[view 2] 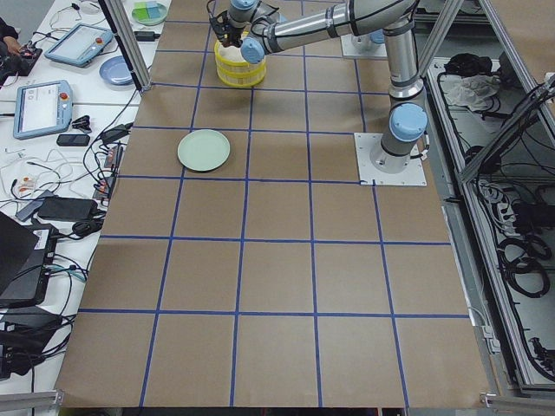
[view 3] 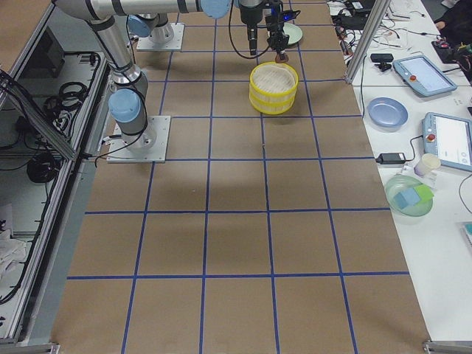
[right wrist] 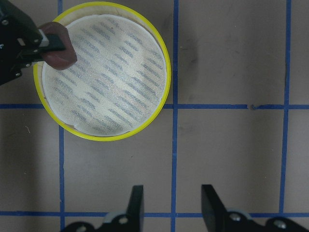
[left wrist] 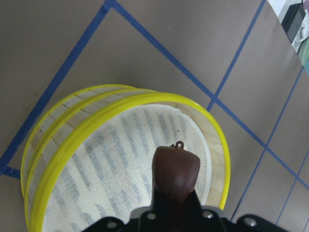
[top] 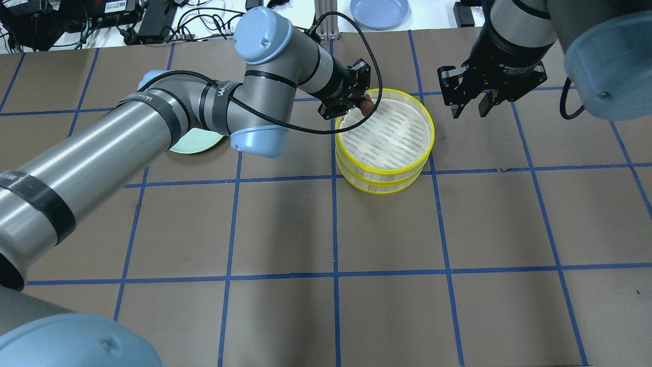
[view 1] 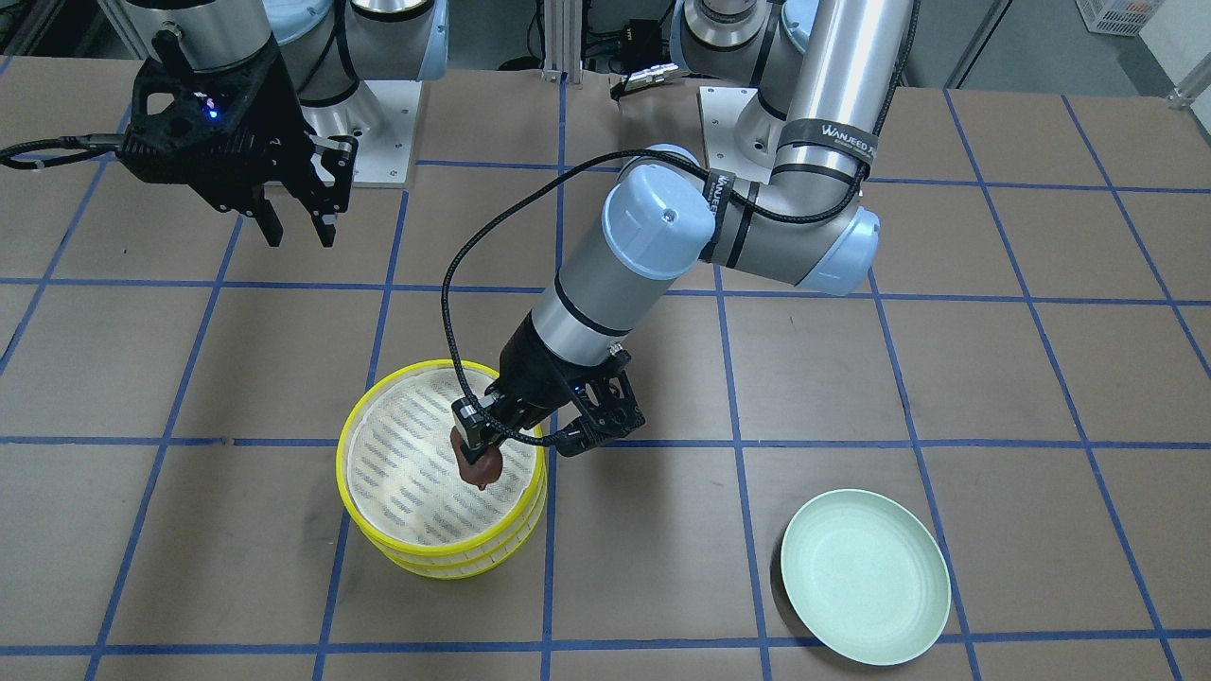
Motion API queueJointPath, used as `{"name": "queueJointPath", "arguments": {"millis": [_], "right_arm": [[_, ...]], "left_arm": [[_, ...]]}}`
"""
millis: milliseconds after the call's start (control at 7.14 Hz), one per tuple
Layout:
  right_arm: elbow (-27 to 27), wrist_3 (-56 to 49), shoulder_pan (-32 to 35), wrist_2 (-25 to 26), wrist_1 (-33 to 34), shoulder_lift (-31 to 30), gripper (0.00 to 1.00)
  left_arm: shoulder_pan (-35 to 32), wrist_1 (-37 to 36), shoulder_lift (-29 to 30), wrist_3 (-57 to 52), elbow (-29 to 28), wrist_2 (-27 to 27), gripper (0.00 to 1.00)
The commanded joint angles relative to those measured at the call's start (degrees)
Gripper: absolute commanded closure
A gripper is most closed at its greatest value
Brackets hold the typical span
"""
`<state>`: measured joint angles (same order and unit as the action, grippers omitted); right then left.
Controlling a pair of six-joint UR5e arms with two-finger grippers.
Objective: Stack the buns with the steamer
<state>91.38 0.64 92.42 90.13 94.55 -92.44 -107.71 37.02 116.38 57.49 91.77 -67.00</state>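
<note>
Two yellow-rimmed steamer tiers point(view 1: 407, 482) stand stacked on the table, also in the overhead view point(top: 387, 135). The top tier's white cloth base is bare. My left gripper point(view 1: 476, 452) is shut on the dark reddish-brown bun point(view 1: 478, 465) and holds it just above the top tier's edge on the robot's left. The bun also shows in the left wrist view point(left wrist: 175, 171) and the right wrist view point(right wrist: 60, 53). My right gripper point(view 1: 298, 225) is open and empty, above the table beside the steamer point(right wrist: 111, 82). The cream-white bun is out of view.
A pale mint-green plate point(view 1: 866, 575) lies empty on the robot's left, partly under the left arm in the overhead view point(top: 196, 143). A blue plate point(top: 379, 11) sits on the bench beyond the table's far edge.
</note>
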Motion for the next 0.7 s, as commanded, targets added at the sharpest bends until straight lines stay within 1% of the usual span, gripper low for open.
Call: {"name": "queueJointPath", "arguments": {"millis": [0,140,420,560], "right_arm": [[0.0,-2.7,0.3,-0.2,0.3,0.1,0.00],[0.0,-2.2,0.3,-0.2,0.1,-0.2,0.00],[0.0,-2.0,0.2,0.0,0.3,0.1,0.00],[0.1,-2.0,0.2,0.3,-0.4,0.2,0.00]], "left_arm": [[-0.5,0.0,0.2,0.6,0.9,0.4,0.00],[-0.5,0.1,0.1,0.4,0.8,1.3,0.00],[-0.5,0.7,0.0,0.4,0.2,1.5,0.00],[-0.2,3.7,-1.3,-1.0,-0.3,1.3,0.00]]}}
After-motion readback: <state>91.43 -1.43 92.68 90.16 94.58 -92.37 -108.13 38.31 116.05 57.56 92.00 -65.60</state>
